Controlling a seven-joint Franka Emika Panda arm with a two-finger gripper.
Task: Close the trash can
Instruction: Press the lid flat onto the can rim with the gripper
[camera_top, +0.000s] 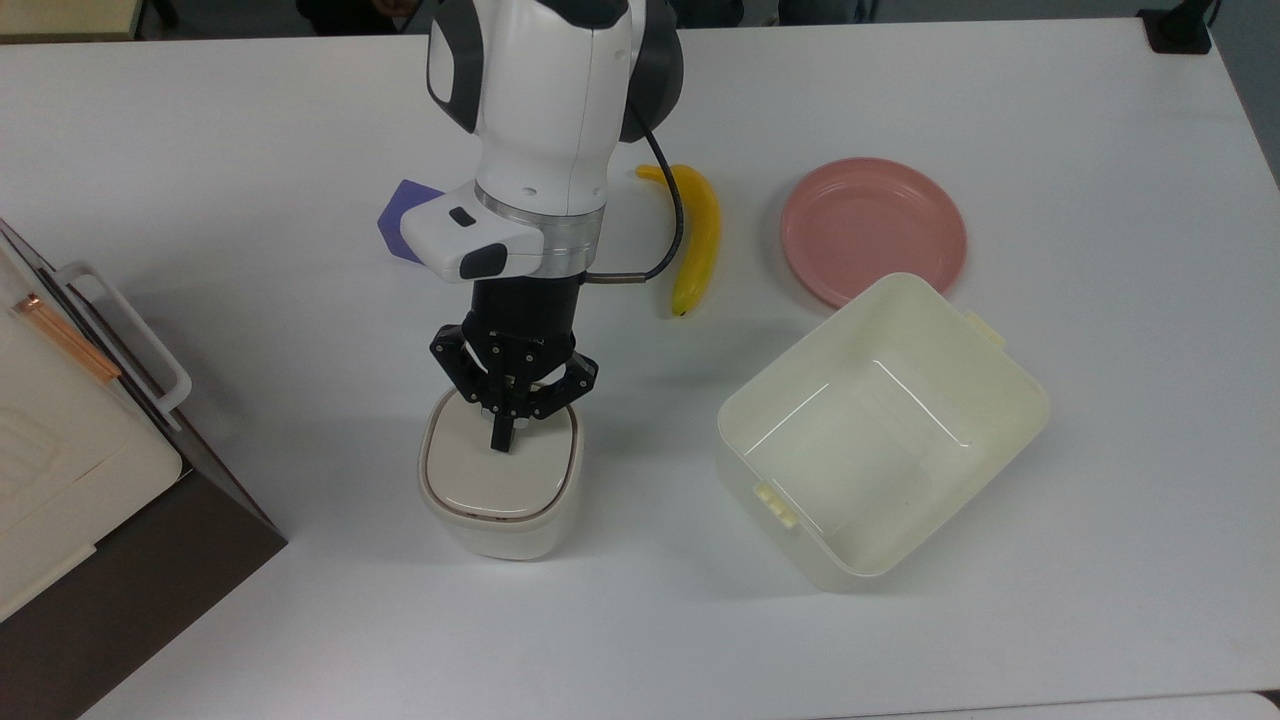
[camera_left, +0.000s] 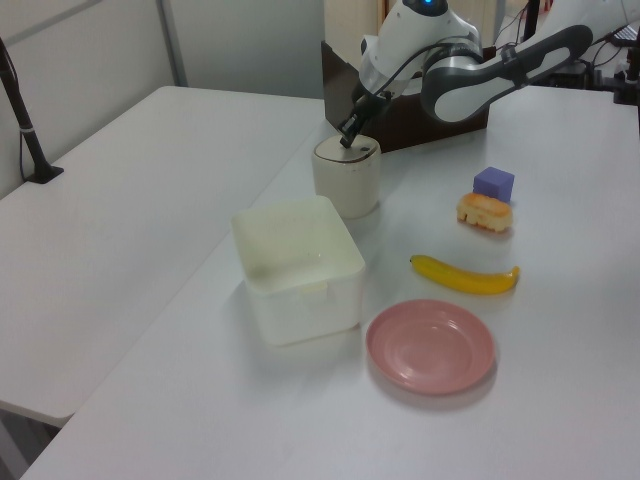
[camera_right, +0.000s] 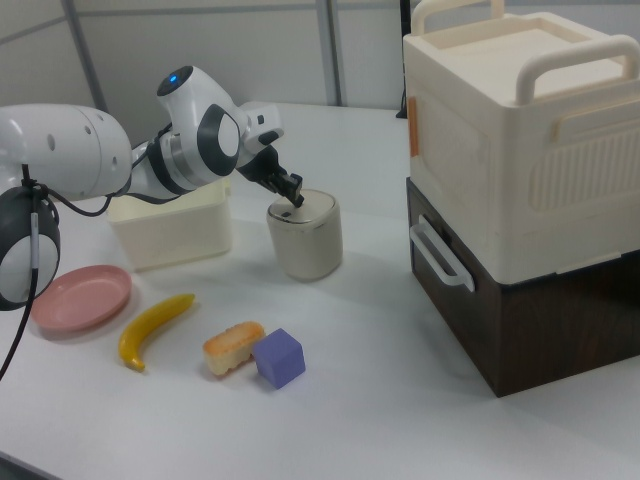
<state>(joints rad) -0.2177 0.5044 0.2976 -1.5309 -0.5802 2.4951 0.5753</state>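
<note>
In the top view, the large lidless cream tub (camera_top: 884, 430) sits at the top view's right, open and empty, with small latches on its sides. Level with it, toward the top view's left of centre, stands the trash can (camera_top: 500, 480), a small rounded-square cream bin on the white table (camera_top: 1100, 560); its beige lid (camera_top: 500, 470) lies flat on the rim. The gripper (camera_top: 504, 444) points down with its fingertips pinched together, holding nothing and pressing on the far part of the lid. At the top view's left edge a cream box with handles (camera_top: 60, 440) rests on a dark brown case (camera_top: 150, 560). Farther back lie a yellow banana (camera_top: 697, 238) and, to the top view's right of it, a pink plate (camera_top: 873, 228). A purple block (camera_top: 401, 212) peeks out beside the arm's wrist; the right view shows it just beside a small piece of bread (camera_right: 233, 348).
</note>
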